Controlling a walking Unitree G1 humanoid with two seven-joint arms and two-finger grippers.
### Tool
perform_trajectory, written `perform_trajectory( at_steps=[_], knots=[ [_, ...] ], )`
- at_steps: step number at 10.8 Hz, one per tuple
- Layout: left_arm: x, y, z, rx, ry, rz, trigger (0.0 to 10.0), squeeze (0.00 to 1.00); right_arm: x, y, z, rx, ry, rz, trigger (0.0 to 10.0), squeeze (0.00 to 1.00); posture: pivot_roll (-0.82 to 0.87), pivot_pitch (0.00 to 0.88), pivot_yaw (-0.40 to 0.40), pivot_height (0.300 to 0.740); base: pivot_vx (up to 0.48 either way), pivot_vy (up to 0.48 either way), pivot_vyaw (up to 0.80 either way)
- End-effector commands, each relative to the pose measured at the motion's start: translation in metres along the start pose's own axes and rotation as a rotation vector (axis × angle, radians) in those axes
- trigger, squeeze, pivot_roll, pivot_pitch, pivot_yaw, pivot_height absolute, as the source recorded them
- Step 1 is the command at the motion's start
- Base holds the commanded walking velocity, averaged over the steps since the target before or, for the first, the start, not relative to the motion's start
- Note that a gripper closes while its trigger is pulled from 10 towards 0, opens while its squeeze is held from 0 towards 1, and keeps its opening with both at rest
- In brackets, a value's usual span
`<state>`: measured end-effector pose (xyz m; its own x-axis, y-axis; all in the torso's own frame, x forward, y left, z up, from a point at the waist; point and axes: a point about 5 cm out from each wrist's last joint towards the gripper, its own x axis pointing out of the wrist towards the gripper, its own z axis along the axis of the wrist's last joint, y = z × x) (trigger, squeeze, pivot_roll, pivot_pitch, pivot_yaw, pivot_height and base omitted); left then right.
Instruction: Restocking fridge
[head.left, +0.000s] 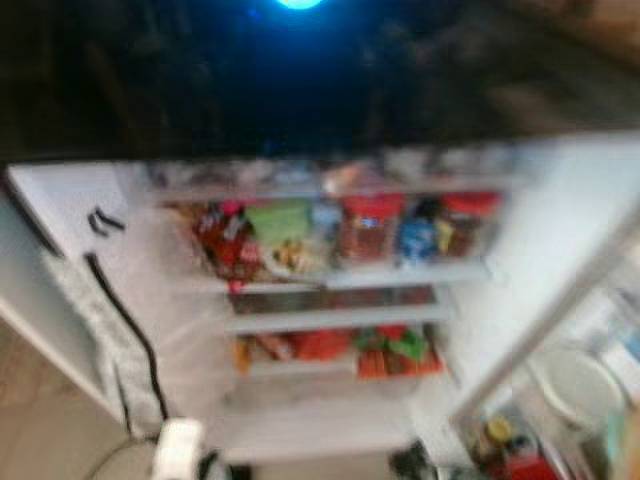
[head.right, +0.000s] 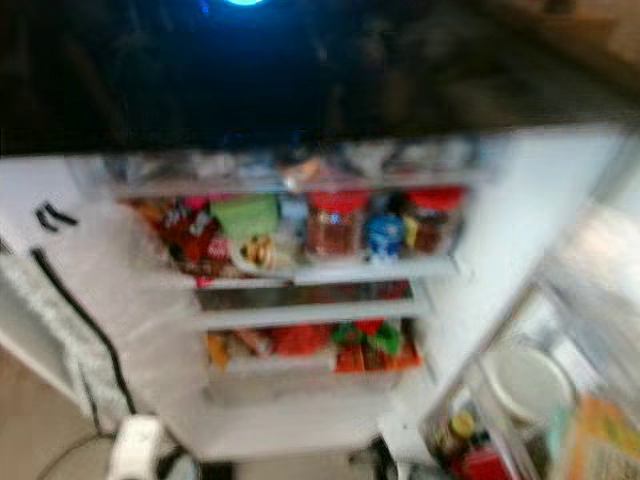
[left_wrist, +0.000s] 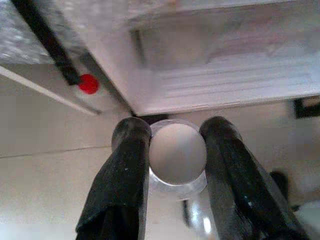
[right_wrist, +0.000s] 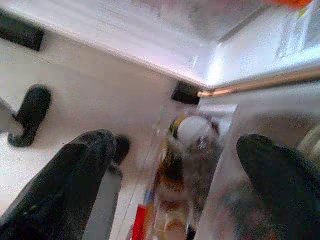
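Bottle (left_wrist: 177, 155) with white cap clamped between left pincer (left_wrist: 175, 137) fingers, just below open fridge (left_wrist: 225, 75) bottom edge. Right pincer (right_wrist: 175, 145) spread wide beside fridge door bin.

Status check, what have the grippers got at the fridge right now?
Left gripper shut on white-capped bottle. Right gripper open, near door bins. Fridge open, shelves crowded.

The fridge (head.left: 560, 230) is standing open ahead, jars (head.left: 372, 232) and packets (head.left: 228, 240) sitting on its upper shelf (head.left: 330, 278), more food (head.left: 390, 350) lying on the lower shelf, the door (head.left: 585, 330) hanging at right, bottles (head.left: 500, 440) sitting in it
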<state>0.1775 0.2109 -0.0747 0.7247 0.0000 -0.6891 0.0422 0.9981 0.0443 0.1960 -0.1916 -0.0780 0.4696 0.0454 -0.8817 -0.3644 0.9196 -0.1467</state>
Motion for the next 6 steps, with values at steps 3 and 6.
perform_trajectory(
  at_steps=[3, 6],
  knots=[
    [0.008, -0.014, 0.025, 0.017, -0.12, -0.054, 10.0, 0.0, -0.001, -0.002, -0.006, 0.015, 0.013, -0.01, 10.0, 0.0, 0.04, 0.0, -0.011, 0.74, 0.0, 0.0, 0.0],
    [0.013, -0.027, 0.069, 0.109, -0.335, -0.122, 10.0, 0.0, -0.001, -0.002, -0.007, 0.038, 0.002, -0.015, 10.0, 0.0, 0.04, 0.0, -0.013, 0.74, 0.0, 0.0, 0.0]
  ],
)
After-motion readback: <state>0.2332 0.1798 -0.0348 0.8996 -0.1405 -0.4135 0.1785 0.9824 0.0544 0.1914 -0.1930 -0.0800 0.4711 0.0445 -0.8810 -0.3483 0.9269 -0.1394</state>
